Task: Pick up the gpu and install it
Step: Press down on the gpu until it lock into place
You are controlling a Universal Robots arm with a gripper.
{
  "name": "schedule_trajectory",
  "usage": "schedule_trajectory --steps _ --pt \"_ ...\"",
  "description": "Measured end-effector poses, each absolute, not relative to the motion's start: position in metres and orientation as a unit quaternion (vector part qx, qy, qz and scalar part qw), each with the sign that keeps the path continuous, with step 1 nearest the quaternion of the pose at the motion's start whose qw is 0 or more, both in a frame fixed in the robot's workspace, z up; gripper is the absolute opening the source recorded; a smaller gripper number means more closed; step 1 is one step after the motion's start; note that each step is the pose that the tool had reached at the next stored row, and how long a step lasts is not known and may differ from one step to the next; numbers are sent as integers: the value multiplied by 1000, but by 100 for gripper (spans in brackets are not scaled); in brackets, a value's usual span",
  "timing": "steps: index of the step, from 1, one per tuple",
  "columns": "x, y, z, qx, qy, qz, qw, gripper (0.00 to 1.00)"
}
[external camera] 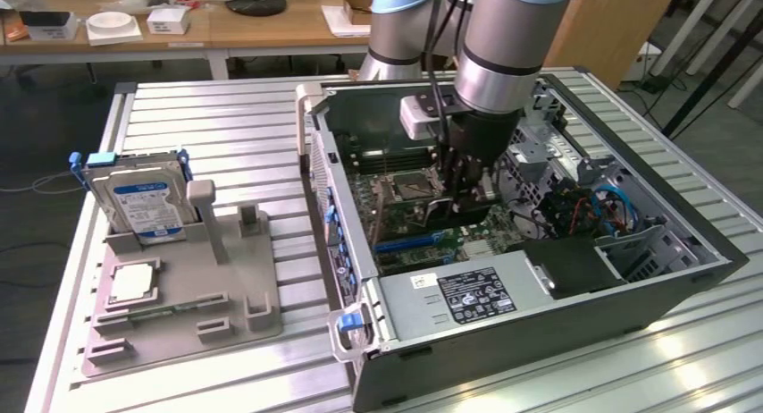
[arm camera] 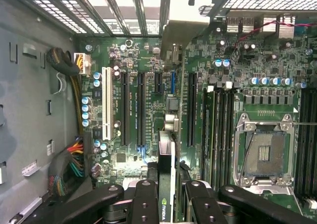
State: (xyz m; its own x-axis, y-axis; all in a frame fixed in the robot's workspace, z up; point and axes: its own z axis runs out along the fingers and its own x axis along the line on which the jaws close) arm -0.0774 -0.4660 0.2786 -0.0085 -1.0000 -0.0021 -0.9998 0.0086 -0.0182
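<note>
**Gripper holds the gpu edge-on over the motherboard slots**

Inside the open computer case, the gripper is lowered among the components, its jaws partly closed and clamped on the gpu. In the wrist view the two black fingers press on either side of the thin card, which is seen edge-on between them, with a green logo on its near end. The card's silver end bracket reaches up toward the vented rear wall of the case. The gpu stands upright just over the motherboard, in line with the row of long expansion slots; whether it is already seated in one I cannot tell.

Counted in the wrist view: one white slot and about four long dark slots beside it, one empty processor socket, and a row of blue-topped capacitors near the socket.

In the exterior view, one robot arm comes down into the case from the far side. On the exterior view's left, well apart from the case, one grey fixture tray lies on the ribbed metal table. One hard drive with a blue-and-white label stands upright in the tray's far end, and one small square silver chip lies flat nearer the front. One power supply with a black label sits at the near end of the case.
</note>
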Motion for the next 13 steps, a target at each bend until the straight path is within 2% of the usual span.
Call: schedule_trajectory --steps 13 --pt "-78 -466 279 -710 704 -6 7 26"
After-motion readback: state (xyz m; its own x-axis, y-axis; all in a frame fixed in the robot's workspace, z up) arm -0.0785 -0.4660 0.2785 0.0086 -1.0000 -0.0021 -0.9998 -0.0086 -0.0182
